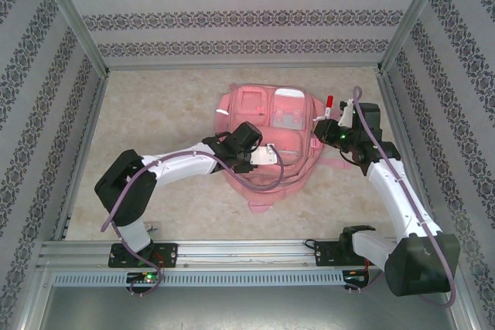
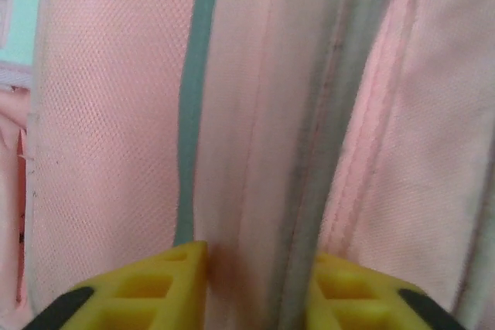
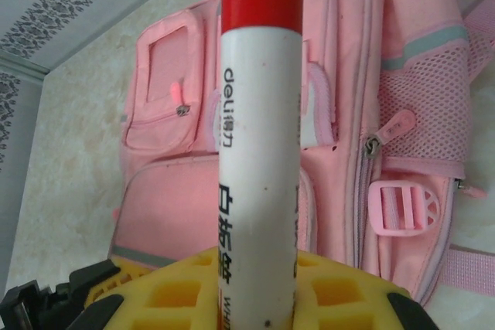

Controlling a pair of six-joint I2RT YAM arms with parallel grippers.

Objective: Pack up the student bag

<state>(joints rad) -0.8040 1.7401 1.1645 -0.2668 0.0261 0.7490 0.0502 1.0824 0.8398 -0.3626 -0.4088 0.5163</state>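
The student bag [image 1: 241, 103], a pink backpack with zipped pockets, lies flat mid-table. My left gripper [image 1: 267, 154] reaches over its lower front. In the left wrist view the yellow fingers [image 2: 162, 291] press from both sides on a fold of the bag's pink fabric [image 2: 255, 152] with a grey zip line along it. My right gripper [image 1: 329, 123] hovers at the bag's right edge, shut on a white whiteboard marker [image 3: 259, 152] with a red cap [image 1: 329, 103] that sticks up out of the jaws. The bag [image 3: 170, 206] lies beyond the marker.
Patterned walls and metal frame posts [image 1: 77, 28] close in the beige table [image 1: 155, 113] on three sides. A metal rail [image 1: 247, 251] runs along the near edge. A pink strap with a buckle [image 3: 402, 208] hangs off the bag's right side.
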